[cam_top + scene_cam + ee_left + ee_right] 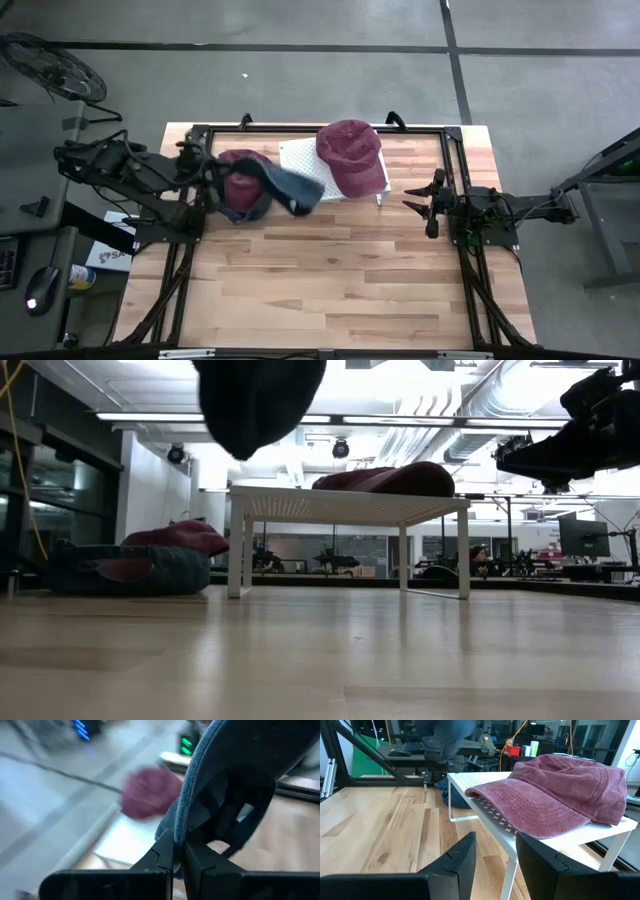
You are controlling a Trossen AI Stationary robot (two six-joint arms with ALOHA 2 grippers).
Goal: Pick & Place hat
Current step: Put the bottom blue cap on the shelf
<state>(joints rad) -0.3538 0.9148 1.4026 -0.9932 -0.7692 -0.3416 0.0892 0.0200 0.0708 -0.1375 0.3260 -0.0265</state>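
Note:
My left gripper (pixel 178 852) is shut on a dark blue hat (pixel 287 186), which hangs in the air above the table's far left part; it shows at the top of the low view (pixel 260 395). Below it a maroon hat (pixel 180 535) lies on another blue hat (pixel 120 572) that rests on the table. A second maroon hat (pixel 560 795) lies on the white wire rack (pixel 297 157). My right gripper (pixel 495 855) stands open at the table's right side, level, pointing at the rack and touching nothing. My left gripper pinches the blue hat's stitched edge (pixel 186 805) between its two fingers; whether that is brim or crown rim I cannot tell. The hat is lifted clear of the table and of the hats below, and reaches out past the fingertips toward the rack.
The rack (pixel 340 505) stands on thin legs at the table's far middle, with room under it. A black frame (pixel 455 150) runs along the table's far and side edges. The near half of the wooden table (pixel 330 290) is bare.

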